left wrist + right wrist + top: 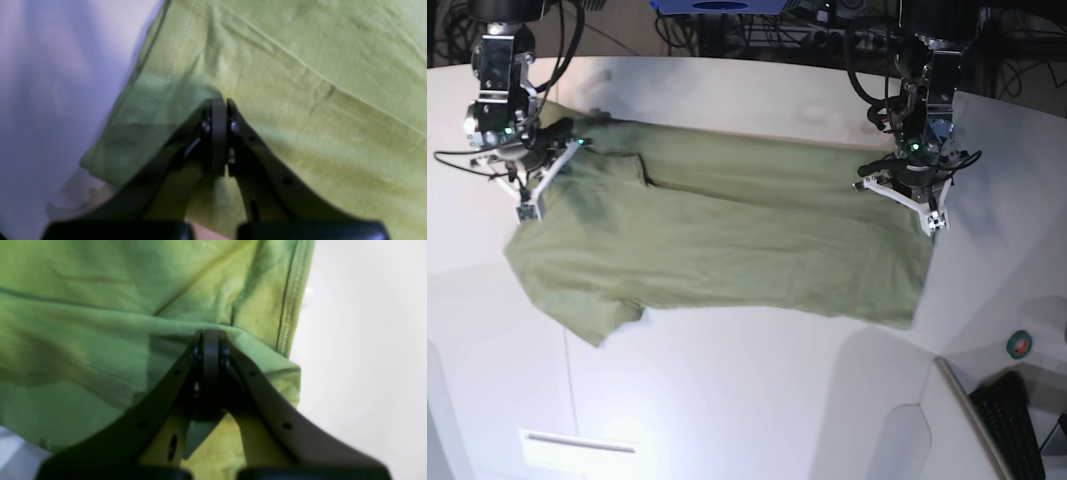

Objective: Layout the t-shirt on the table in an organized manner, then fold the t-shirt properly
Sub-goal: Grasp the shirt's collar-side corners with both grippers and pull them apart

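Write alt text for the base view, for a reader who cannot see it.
An olive-green t-shirt lies spread across a white table, pinched at two points by the shut grippers of two robot arms: the right gripper at the shirt's left end in this view, the left gripper at its right end. Cables and equipment sit beyond the table's far edge.

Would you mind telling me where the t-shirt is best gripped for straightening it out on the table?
Grip the t-shirt at its stitched edges, one gripper per end, coming from above. The left gripper and right gripper are each shut on cloth beside a hem, so pulling apart would likely flatten the wrinkled body.
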`<control>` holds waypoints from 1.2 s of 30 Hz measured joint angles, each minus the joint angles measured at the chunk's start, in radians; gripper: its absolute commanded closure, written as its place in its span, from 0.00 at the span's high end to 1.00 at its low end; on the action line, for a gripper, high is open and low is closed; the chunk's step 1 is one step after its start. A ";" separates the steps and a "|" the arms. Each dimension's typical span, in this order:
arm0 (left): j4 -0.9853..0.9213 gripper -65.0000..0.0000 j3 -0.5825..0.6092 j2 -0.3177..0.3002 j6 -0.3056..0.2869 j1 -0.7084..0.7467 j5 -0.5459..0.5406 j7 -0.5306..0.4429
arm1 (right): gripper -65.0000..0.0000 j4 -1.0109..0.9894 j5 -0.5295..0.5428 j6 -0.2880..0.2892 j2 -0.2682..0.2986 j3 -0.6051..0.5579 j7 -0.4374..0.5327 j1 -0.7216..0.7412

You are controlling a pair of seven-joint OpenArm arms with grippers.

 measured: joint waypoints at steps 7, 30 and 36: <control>0.082 0.00 0.000 0.000 0.006 0.071 0.000 0.028 | 0.00 0.044 0.000 0.000 -0.005 0.043 -0.018 -0.057; 0.338 0.00 -0.003 0.000 0.013 0.166 -0.012 0.100 | 0.00 0.363 -0.026 0.000 0.001 0.094 -0.095 -0.184; 0.230 0.00 -0.004 0.000 0.013 0.177 -0.014 0.091 | 0.00 0.264 -0.019 -0.002 -0.001 0.089 -0.089 -0.188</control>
